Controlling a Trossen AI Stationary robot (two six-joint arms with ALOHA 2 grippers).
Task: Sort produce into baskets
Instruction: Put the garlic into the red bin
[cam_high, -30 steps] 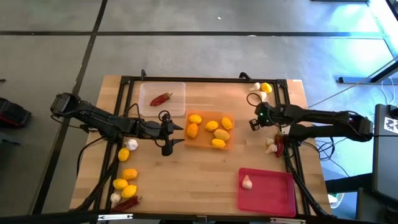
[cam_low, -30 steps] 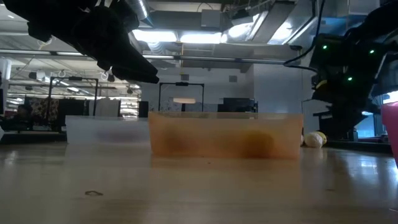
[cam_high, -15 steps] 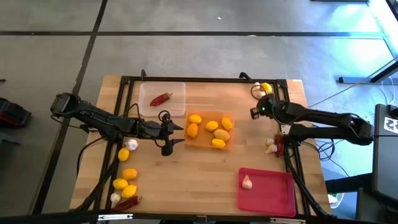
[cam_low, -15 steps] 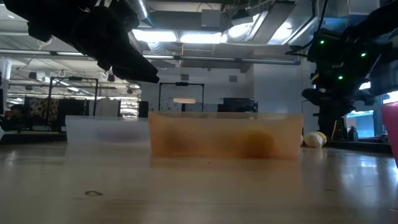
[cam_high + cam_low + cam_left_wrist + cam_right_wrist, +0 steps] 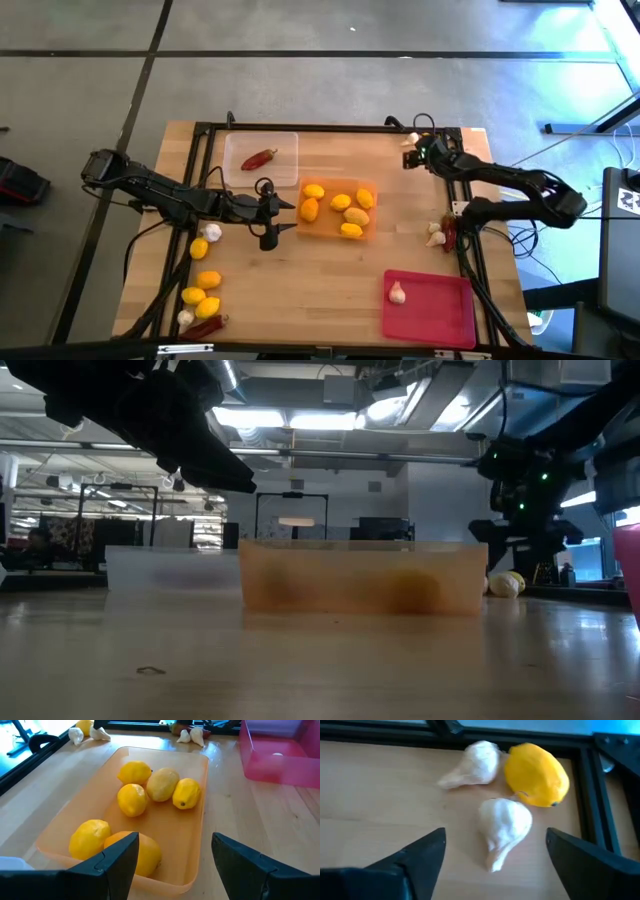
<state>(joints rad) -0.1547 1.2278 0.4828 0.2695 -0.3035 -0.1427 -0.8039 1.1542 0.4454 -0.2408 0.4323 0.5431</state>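
Right end effector (image 5: 492, 857): fingers apart, at the surface's far right corner above our garlic bulb (image 5: 504, 826).
Handling: light, papery, firm; we grip its round body.
Left end effector (image 5: 172, 855): apart, over the orange tray (image 5: 199, 815).

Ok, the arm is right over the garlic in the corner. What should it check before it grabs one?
1. Right gripper open: ok, its fingers stand wide apart.
2. Aimed at a garlic bulb: ok, the bulb lies between the fingers in the right wrist view.
3. Bulb clear of neighbours: not ok, the lemon sits right beside it, maybe touching.
4. Pink tray has room: ok, only one garlic lies in it.
5. Left gripper out of the way: ok, it hovers open at the orange tray, far from that corner.
6. Gripper low enough to grab: not ok, it is still above the bulb.
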